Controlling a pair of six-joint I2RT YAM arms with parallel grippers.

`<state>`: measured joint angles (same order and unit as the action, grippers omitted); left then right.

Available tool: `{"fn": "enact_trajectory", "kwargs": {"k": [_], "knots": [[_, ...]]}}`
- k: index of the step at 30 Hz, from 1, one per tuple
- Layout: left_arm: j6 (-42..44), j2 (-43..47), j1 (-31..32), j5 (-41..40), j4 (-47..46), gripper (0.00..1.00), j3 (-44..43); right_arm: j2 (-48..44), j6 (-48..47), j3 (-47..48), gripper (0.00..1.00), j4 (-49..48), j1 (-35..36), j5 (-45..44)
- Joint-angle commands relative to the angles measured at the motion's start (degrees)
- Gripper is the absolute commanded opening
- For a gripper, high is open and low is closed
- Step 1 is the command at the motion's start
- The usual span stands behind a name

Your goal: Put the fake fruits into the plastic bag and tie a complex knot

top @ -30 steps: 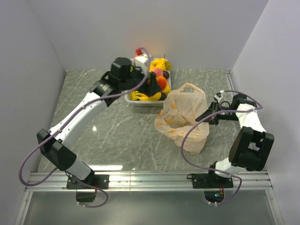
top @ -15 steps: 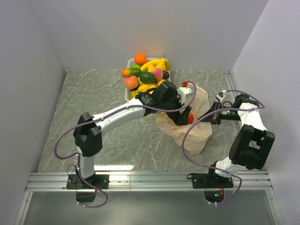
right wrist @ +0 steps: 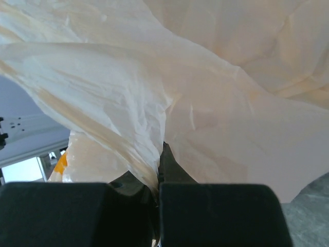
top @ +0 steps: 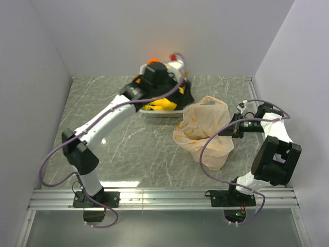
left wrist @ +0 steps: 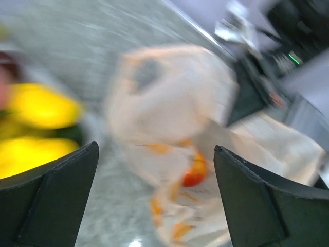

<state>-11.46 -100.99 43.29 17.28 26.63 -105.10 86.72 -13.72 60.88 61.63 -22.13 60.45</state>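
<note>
Right wrist view has the right end effector (right wrist: 158, 193) closed on a fold of the plastic bag (right wrist: 216, 103), the thin film pinched between its fingers. The bite looks shallow. A tug from either arm could slip the film free or tear it, and the mouth would then sag shut.

From above, the bag lies slumped on the worktop (top: 133, 146) at the right, held up only at that one pinch. Its opening seems narrow and soft-edged, so a fruit brought in off-centre may catch the rim, push the bag flat, or roll off across the marble.

Left wrist view is badly blurred, but it shows the left end effector (left wrist: 157, 190) with fingers wide apart and nothing between them. Beyond them a red-orange fruit (left wrist: 194, 172) sits inside the bag.

Farthest back, the remaining fake fruits (top: 163, 105) are heaped in the white tray (top: 154, 114), with the left arm over them hiding most of the pile. They are glossy, rounded and crowded. A closing grip could squirt one out sideways or nudge neighbours over the tray's edge.
</note>
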Motion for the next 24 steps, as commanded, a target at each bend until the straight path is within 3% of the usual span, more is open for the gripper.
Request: {"fn": "enact_trajectory", "kwargs": {"k": [1, 4, 8, 17, 24], "knots": [[-4.3, 3.0, -4.8, -9.2, 0.4, 0.99, 1.7, -1.3, 0.9, 1.4, 0.0, -1.7, -0.4, -3.5], [-5.6, 0.2, -5.8, -20.6, 3.9, 0.99, 0.5, -1.5, 1.0, 1.3, 0.0, -1.8, -0.4, -3.7], [-8.0, -3.8, -5.8, -27.0, 6.4, 0.99, -0.2, -1.2, 1.0, 1.7, 0.0, -1.6, -0.4, -4.2], [-11.0, -9.6, -5.7, -30.2, 6.0, 0.99, -0.5, -1.3, 0.1, 2.2, 0.0, -0.6, -0.4, -4.1], [-11.8, -14.0, -5.6, -27.7, 5.5, 0.99, -1.2, -0.7, -0.4, 2.8, 0.0, 0.2, -0.4, -3.8]]}}
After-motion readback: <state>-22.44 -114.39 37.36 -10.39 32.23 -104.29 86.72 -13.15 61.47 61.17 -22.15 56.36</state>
